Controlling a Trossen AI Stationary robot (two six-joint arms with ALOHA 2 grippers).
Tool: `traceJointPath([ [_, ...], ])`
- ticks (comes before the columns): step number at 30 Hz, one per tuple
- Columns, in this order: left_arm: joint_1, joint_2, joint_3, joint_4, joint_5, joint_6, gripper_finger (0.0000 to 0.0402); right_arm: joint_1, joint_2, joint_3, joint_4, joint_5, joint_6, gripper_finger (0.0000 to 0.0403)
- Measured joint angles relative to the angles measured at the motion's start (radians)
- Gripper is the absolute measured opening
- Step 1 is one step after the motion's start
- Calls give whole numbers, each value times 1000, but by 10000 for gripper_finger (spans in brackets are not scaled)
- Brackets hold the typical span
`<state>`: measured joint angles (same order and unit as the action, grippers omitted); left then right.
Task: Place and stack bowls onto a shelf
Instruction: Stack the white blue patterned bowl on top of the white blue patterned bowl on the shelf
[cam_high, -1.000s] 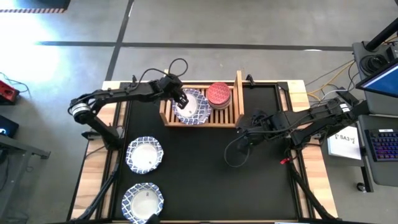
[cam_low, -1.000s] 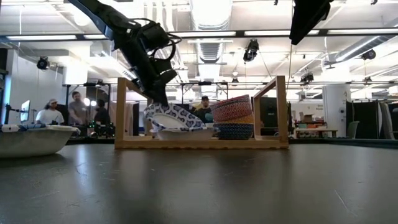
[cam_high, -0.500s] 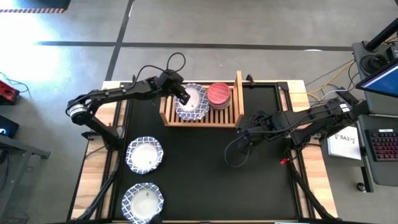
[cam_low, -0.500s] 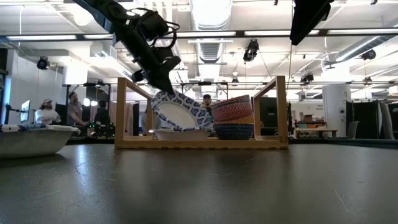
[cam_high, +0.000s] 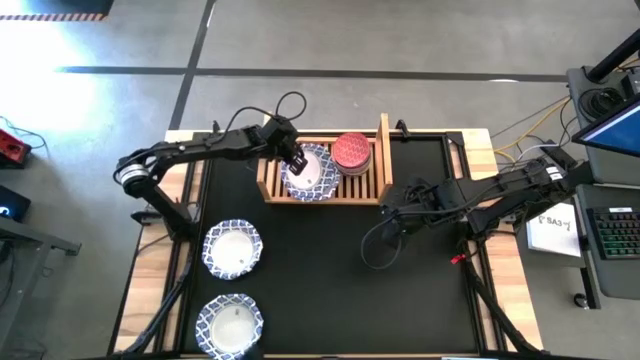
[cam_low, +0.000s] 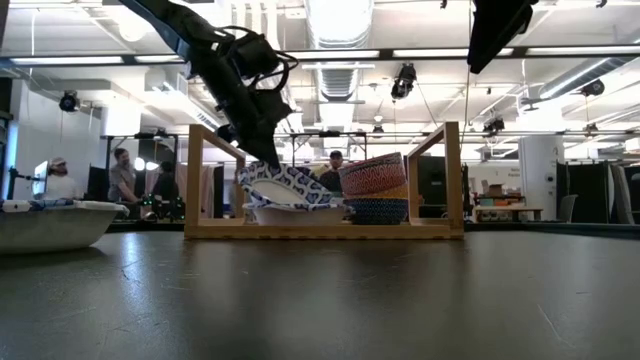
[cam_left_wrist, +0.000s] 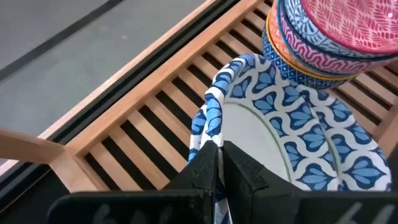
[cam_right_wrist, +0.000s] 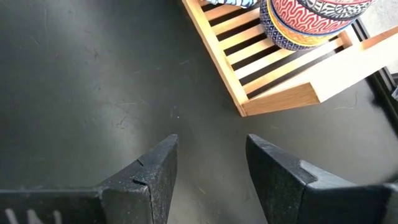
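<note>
Your left gripper (cam_high: 292, 160) was over the left half of the shelf (cam_high: 323, 192), its jaws clenched on the rim of a white bowl with a blue patterned rim (cam_high: 310, 172). That bowl was tilted, its gripped edge raised, above another white bowl (cam_low: 292, 214) lying on the slats. In the right half of the shelf you had the stack of small bowls (cam_high: 351, 152), the red one on top, just beside the held bowl. Two more blue-rimmed bowls (cam_high: 232, 249) (cam_high: 229, 324) sat on the black table (cam_high: 340, 290) at the near left, well apart from the shelf. Your right gripper (cam_high: 392, 212) waited to the right of the shelf near its right upright, jaws released and holding nothing.
</note>
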<state>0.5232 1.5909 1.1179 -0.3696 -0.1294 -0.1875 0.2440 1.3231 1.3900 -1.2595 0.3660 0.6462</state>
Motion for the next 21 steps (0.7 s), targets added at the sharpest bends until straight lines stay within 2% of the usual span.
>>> traceJointPath([
  [3, 1, 0, 23, -20, -35, 17, 0, 0, 0, -1, -1, 0, 2, 178],
  [10, -2, -9, 188, -142, -60, 65, 0, 0, 0, -6, -2, -2, 8, 178],
  [14, -14, -4, 211, -216, 14, 59, 0, 0, 0, -13, -14, -3, 9, 178],
  [21, -17, -5, 194, -219, 61, 44, 0, 0, 0, -23, -21, -4, 9, 178],
])
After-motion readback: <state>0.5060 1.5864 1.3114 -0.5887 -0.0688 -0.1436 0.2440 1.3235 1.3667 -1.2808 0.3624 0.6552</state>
